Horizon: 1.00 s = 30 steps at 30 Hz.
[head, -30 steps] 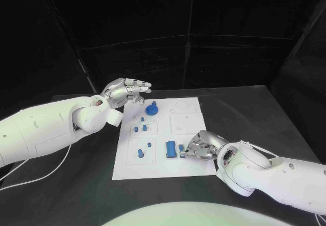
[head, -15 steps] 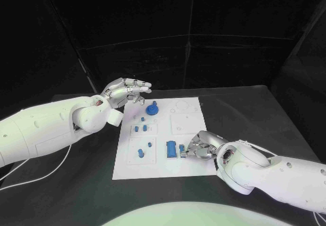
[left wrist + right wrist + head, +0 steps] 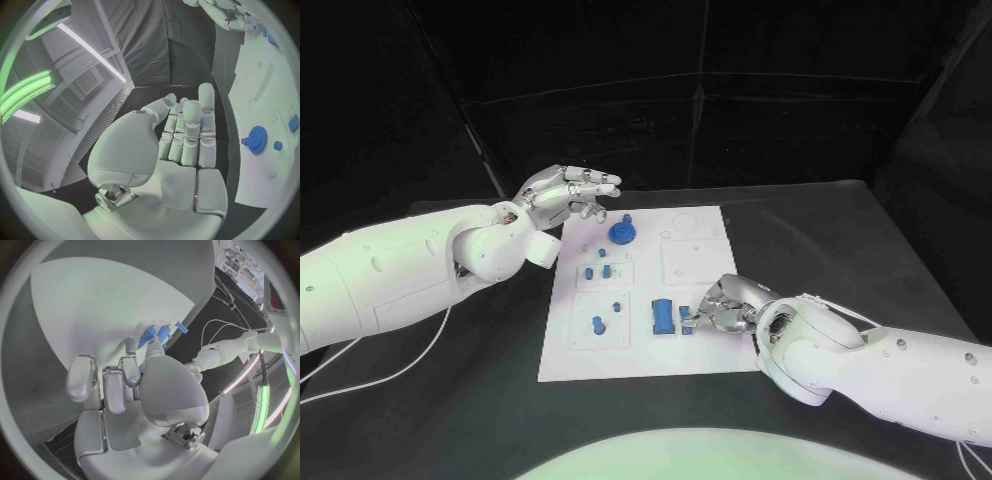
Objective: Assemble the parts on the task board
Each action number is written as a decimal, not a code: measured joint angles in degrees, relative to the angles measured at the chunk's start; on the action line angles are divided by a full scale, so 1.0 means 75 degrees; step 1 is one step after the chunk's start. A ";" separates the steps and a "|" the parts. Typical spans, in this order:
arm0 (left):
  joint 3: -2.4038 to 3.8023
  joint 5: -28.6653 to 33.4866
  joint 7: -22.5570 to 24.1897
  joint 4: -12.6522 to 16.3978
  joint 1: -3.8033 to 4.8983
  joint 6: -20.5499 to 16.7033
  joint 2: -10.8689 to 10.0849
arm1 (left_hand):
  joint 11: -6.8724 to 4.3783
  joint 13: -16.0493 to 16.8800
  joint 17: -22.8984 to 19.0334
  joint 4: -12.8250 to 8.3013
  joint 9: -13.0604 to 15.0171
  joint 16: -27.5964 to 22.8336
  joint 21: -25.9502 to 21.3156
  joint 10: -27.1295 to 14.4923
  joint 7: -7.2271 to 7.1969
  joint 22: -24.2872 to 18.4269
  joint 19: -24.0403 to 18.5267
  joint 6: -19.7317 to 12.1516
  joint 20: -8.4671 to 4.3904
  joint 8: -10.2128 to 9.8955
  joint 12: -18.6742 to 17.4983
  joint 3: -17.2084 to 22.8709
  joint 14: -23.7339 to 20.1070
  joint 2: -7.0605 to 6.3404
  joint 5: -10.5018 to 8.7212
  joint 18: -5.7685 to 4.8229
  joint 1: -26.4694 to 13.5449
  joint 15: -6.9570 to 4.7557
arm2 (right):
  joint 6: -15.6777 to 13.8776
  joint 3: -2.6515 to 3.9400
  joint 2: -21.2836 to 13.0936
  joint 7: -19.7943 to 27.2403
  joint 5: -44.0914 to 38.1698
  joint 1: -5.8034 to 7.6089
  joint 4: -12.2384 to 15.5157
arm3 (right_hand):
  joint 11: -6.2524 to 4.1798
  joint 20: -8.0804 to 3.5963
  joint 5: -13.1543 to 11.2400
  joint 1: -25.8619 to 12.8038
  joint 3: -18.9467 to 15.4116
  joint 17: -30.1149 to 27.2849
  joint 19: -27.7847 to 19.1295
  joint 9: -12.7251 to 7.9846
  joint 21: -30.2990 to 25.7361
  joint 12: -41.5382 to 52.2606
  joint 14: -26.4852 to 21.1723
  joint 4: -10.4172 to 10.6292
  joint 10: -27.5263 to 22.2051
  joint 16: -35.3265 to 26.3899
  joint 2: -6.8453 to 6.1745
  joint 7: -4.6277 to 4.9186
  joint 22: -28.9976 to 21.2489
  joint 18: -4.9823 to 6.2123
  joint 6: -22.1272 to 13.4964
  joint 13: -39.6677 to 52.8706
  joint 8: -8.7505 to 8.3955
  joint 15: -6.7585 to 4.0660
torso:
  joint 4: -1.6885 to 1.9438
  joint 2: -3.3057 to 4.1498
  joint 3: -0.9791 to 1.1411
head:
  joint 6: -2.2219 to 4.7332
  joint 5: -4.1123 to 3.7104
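right hand (image 3: 721,312) is low on the task board (image 3: 697,345), fingertips down at a small blue part (image 3: 685,318); whether it's pinched or only touched cannot be told from here. right beside it, on the side away from the hand, lies the long blue block (image 3: 662,316), its long axis running toward the robot and away. left hand (image 3: 567,195) hangs off the board's far left corner, fingers loosely curled, holding nothing, well apart from that block. the blue gear (image 3: 622,233) stands just beside it. the right hand is clearly nearer, so the next move looks like its job.
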 measured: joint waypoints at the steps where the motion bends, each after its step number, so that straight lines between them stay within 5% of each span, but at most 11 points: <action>1: 0.0000 0.0000 0.0000 0.0000 0.0000 0.0000 -0.0001 | 0.0000 0.0000 0.0000 0.0000 0.0000 0.0000 0.0000 0.0000 0.0000 0.0000 0.0000 0.0000 0.0000 0.0000 0.0000 0.0000 0.0000 0.0000 0.0000 0.0000 0.0000 0.0000 | -0.0011 0.0000 0.0010 0.0004 0.0016 0.0000 -0.0013 | 0.0000 0.0000 -0.0001 0.0000 0.0000 0.0000 0.0000 0.0003 0.0000 0.0000 0.0000 0.0000 0.0000 0.0000 0.0000 0.0000 0.0000 0.0000 0.0000 0.0000 0.0001 0.0000 | 0.0000 0.0000 0.0000 | -0.0001 -0.0001; 30: 0.0000 -0.0001 -0.0010 0.0011 0.0000 0.0000 -0.0028 | 0.0028 0.0006 -0.0012 0.0000 0.0000 0.0000 0.0000 -0.0028 0.0000 0.0002 0.0000 0.0000 0.0000 0.0000 0.0000 0.0000 -0.0028 0.0000 0.0000 0.0000 0.0000 -0.0028 | -0.0326 -0.0001 -0.0040 0.0727 0.0219 -0.0001 0.0105 | -0.0028 0.0000 -0.0094 0.0241 -0.0079 -0.0002 0.0000 0.0054 0.0000 0.0087 0.0000 -0.0132 0.0028 0.0001 0.0036 0.0000 0.0039 0.0000 0.0000 0.0078 0.0052 0.0001 | -0.0007 -0.0009 0.0004 | -0.0018 0.0018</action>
